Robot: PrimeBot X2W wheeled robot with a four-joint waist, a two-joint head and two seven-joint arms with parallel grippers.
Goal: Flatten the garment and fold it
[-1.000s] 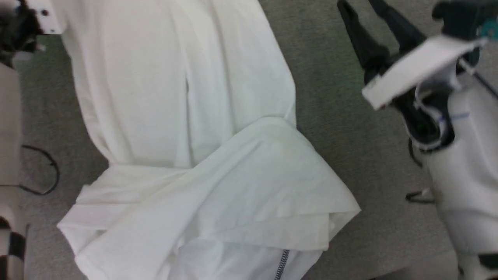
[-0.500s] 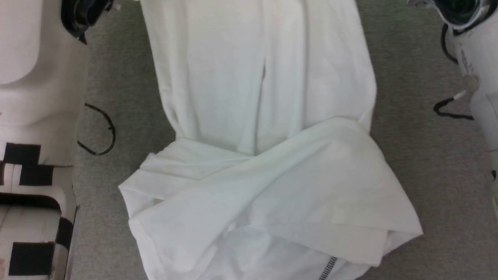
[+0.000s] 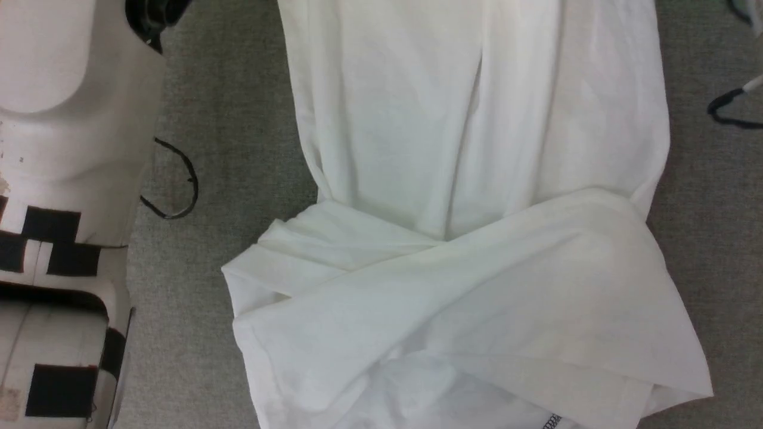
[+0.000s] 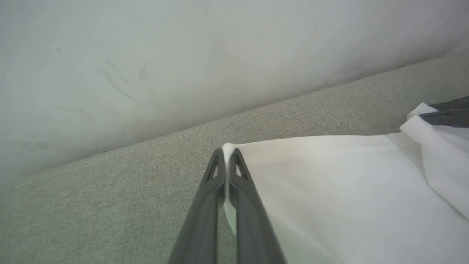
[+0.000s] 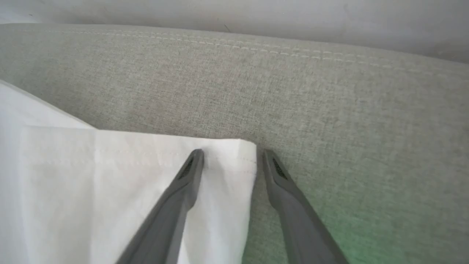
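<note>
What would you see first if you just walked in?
A big white garment sprawls across the grey fabric, its near end folded over in a rumpled heap. The left claw is pinched shut on one corner, while the right claw stands open astride another corner.

Home-like, grey stitched upholstery (image 5: 329,91), pale wall (image 4: 146,55)

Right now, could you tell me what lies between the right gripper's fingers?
In the right wrist view, a hemmed corner of the garment lies there, inside the open right gripper, on grey upholstery.
</note>
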